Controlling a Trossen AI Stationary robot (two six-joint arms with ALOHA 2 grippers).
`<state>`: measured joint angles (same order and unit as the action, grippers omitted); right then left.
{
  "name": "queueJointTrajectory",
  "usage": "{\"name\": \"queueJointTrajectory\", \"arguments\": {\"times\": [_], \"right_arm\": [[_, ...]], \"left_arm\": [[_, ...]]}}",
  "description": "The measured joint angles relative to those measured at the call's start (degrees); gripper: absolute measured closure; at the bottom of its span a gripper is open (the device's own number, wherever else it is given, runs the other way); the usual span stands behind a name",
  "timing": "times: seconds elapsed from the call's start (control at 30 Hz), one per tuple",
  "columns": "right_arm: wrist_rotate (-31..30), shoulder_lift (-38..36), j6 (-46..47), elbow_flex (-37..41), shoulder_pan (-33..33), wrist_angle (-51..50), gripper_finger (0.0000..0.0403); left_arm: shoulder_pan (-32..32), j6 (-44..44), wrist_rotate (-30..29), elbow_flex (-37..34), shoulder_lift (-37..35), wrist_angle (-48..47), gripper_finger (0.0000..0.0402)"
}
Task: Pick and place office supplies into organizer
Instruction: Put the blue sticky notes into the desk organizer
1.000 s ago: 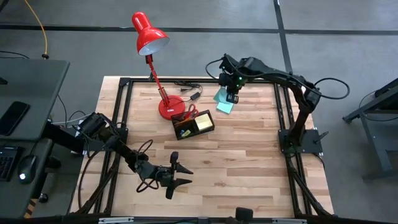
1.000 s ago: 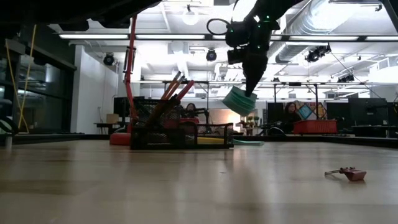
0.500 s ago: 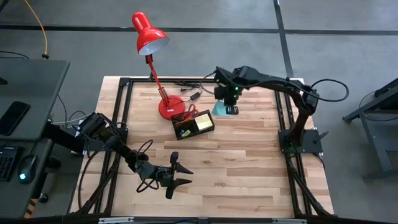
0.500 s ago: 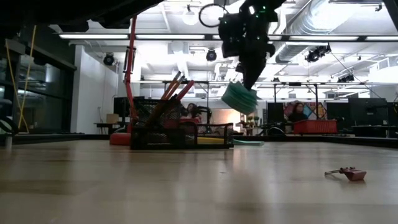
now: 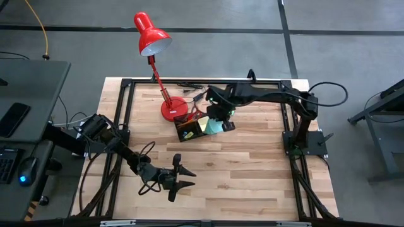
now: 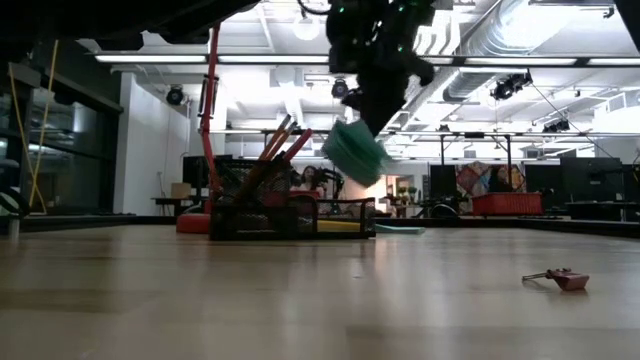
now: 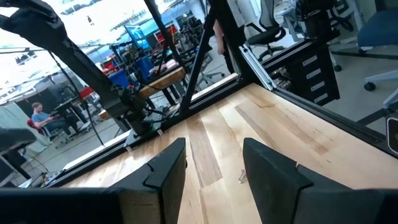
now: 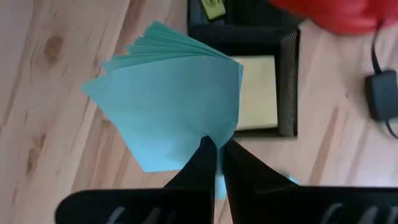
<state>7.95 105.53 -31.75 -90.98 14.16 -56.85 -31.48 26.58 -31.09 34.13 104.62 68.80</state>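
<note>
We see the right gripper (image 5: 218, 120) pinching the teal note pad (image 5: 214, 125) in the air above the organizer (image 5: 196, 128); the left gripper (image 5: 184, 177) waits spread over the table's near part.

Sticky-note pad (image 8: 171, 106): teal, plain, sheets fanned. Second pad (image 8: 256, 93) in organizer: pale yellow. Organizer (image 5: 196, 128): black, mesh-patterned walls. Small piece (image 8: 213, 6) in other compartment: yellow-green. Scissors handles (image 5: 194, 113): red. Pencils (image 6: 277, 145): orange-brown in low view. Desk lamp (image 5: 151, 34): glossy red shade, stem, base; shade interior white. Table (image 5: 252, 170): light wood, plank-striped grain; frame black. Right gripper (image 8: 213, 163): black. Left gripper (image 5: 183, 177): black.
</note>
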Motion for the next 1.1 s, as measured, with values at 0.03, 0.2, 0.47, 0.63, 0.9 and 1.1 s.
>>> {"name": "queueJointTrajectory", "arguments": {"times": [0.03, 0.2, 0.47, 0.63, 0.9, 1.1], "right_arm": [[0.8, 0.7, -0.4, 0.0, 0.0, 0.8, 0.0403], [-3.1, 2.7, -2.8, 0.0, 0.1, 1.1, 0.0403], [-1.5, 3.6, -5.2, 0.0, 1.0, 4.3, 0.0403], [-2.1, 3.6, -6.2, 0.0, 1.3, 4.7, 0.0403], [-1.4, 6.7, -7.2, 0.0, 2.4, 6.0, 0.0403], [-2.3, 9.2, -7.3, 0.0, 3.8, 6.7, 0.0398]], "left_arm": [[0.0, 0.0, 0.0, 0.0, 0.0, -0.1, 0.025], [0.0, -0.2, 0.0, 0.0, 0.0, 0.1, 0.025], [-1.7, 7.4, -4.8, 0.0, -0.7, 5.8, 0.025], [-5.0, 16.2, -19.4, -0.1, -2.5, 9.1, 0.025], [-7.4, 19.8, -17.4, -0.1, -4.0, 9.1, 0.025], [-7.1, 19.1, -15.6, -0.1, -4.0, 7.1, 0.025]]}}
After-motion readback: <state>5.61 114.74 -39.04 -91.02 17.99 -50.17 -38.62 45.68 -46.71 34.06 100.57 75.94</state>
